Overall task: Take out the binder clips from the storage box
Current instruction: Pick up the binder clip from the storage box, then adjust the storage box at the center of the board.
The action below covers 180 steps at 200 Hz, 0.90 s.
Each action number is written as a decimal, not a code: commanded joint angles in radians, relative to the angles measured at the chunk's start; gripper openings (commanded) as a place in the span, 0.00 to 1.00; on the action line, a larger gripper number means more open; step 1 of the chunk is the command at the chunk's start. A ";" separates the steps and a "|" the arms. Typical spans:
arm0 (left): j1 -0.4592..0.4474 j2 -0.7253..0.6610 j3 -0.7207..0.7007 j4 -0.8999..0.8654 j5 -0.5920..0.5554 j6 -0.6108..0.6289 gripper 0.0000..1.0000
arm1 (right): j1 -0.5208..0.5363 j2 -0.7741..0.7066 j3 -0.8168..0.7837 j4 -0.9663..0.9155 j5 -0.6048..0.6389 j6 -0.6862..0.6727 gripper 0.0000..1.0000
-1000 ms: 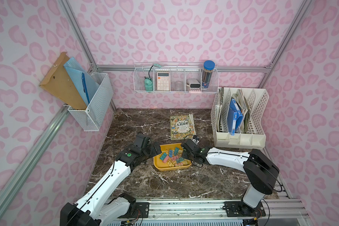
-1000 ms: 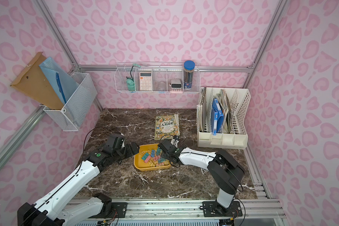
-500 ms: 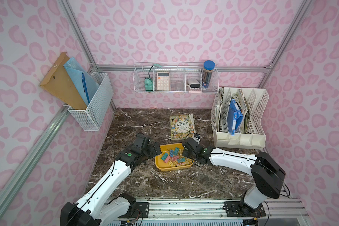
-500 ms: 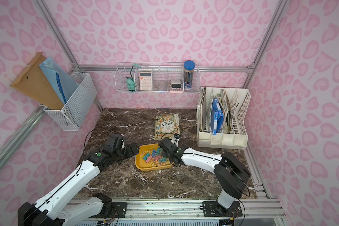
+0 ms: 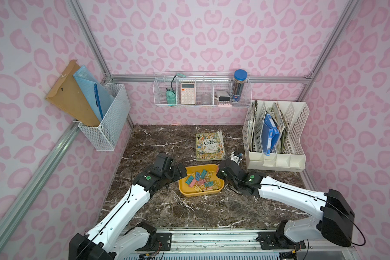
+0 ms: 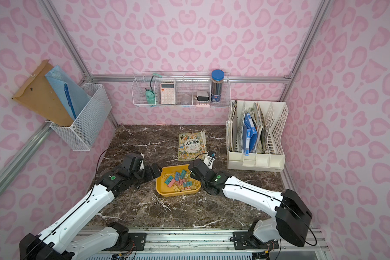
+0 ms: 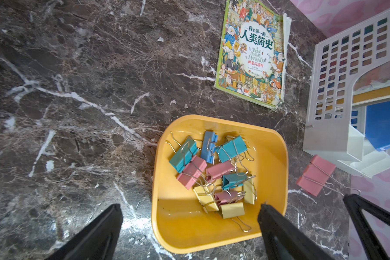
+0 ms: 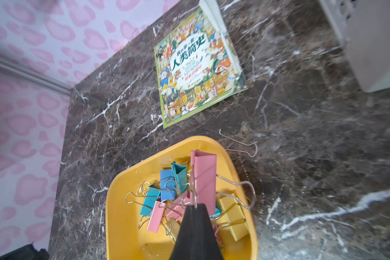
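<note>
My right pincer (image 8: 195, 206) is clamped on one wire handle of a pink clip (image 8: 204, 180), which dangles from it at the edge of the storage box (image 8: 126, 225). My left pincer (image 7: 190, 206) stands wide apart over the box's other end, holding nothing. The other binder clips (image 7: 212, 175) lie heaped inside the box, handles interlocked. I judge them light, stiff and springy, with smooth bodies that could slip. The thin wire loops give the surest hold, but they swing freely and may drag a neighbour along. One loose wire handle (image 8: 241, 146) lies on the tabletop (image 7: 77, 90), so I suspect handles pop out if squeezed.
</note>
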 commanded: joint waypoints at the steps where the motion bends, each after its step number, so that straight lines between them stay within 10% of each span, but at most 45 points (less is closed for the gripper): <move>1: -0.016 0.017 0.017 0.039 0.032 -0.002 0.99 | -0.012 -0.100 -0.087 0.042 0.130 0.062 0.00; 69: -0.032 0.230 0.126 -0.309 -0.271 -0.124 0.98 | -0.183 -0.267 -0.353 0.216 -0.040 0.105 0.00; 180: -0.023 0.445 0.144 -0.410 -0.327 -0.207 0.82 | -0.366 -0.353 -0.522 0.362 -0.245 0.046 0.00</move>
